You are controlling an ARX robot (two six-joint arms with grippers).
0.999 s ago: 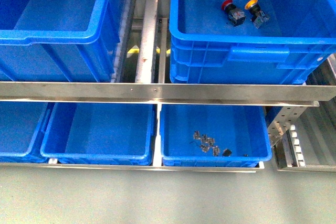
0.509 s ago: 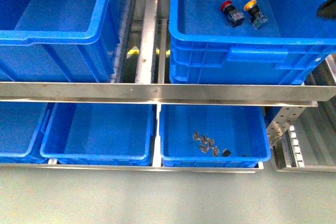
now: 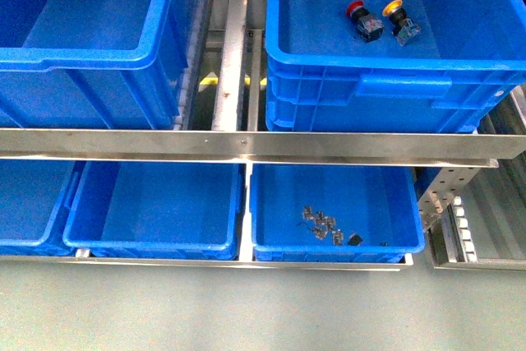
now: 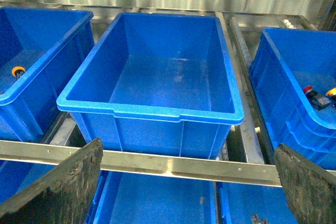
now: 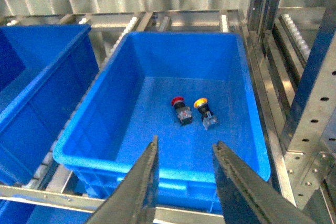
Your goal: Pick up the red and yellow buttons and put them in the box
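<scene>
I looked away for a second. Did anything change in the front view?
Only a dark shape, apparently part of an arm, that showed at the right edge half a second ago is gone again. The red-capped push-button and yellow-capped push-button lie unmoved in the deep blue plastic crate; nothing was grasped.

The box (image 3: 362, 88) in the upper right of my front view is smooth blue plastic with a soft sheen, its floor catching pale glare. On it lie the red and yellow buttons (image 3: 380, 20), with glossy caps on dark blocky plastic bodies. The rail (image 3: 246, 144) crossing mid-frame is brushed bare metal, dully reflective. In the lower tray (image 3: 333, 246), also glossy blue plastic, small clips (image 3: 322, 223) look like grey metal. My left gripper (image 4: 189, 182) has fingers (image 4: 58, 187) of rough, matt black material with a grainy, worn face. My right gripper (image 5: 184, 177) has fingers (image 5: 139, 187) that look smoother and dark, faintly shiny.
</scene>
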